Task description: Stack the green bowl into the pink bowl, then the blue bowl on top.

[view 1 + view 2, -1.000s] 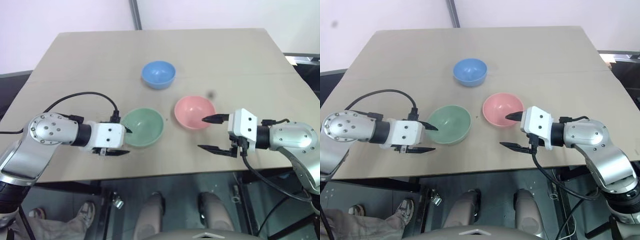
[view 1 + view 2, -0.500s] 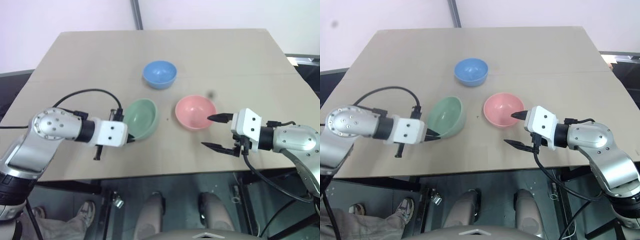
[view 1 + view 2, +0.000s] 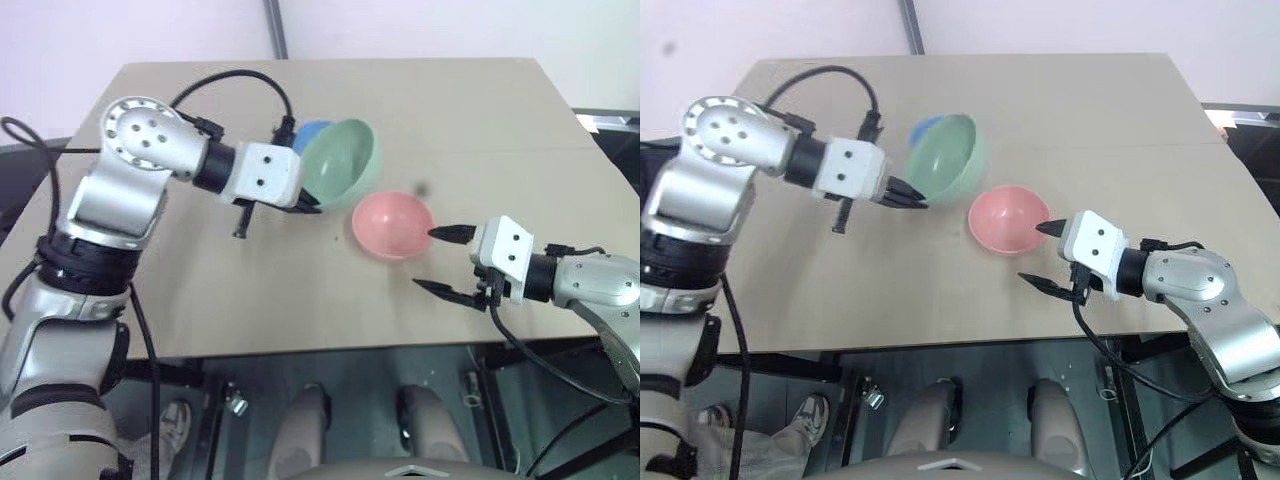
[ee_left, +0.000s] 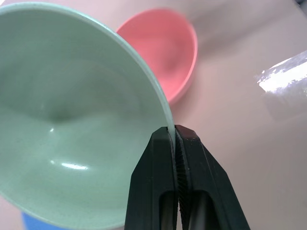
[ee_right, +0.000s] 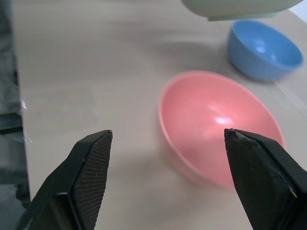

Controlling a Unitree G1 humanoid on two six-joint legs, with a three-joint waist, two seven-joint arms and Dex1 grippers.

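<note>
A pale tan worktop stands before a plain light wall, with a dark upright post behind its far edge and dark floor around it.

The left gripper is raised above the worktop with its two black fingers pressed together on the rim of the green bowl, one finger inside the wall and one outside. The bowl hangs clear of the surface, tipped so its hollow faces toward the camera, and it extends away from the pinching fingers toward the far side of the worktop. A black cable loops from this arm's wrist over the surface.

The blue bowl sits upright on the worktop just beyond the lifted green bowl, which covers most of it in the head views; a sliver of blue shows at the green bowl's edge nearest the left arm. In the right wrist view it stands whole, past the pink bowl, with the green bowl's underside above it.

The pink bowl rests upright on the worktop, below and beside the green bowl on the side away from the left fingers. The right gripper is near the worktop, its fingers spread wide, holding nothing. The pink bowl lies straight ahead of them, its near rim just beyond the tips; the farther finger's tip appears close to the rim, though contact cannot be told.
</note>
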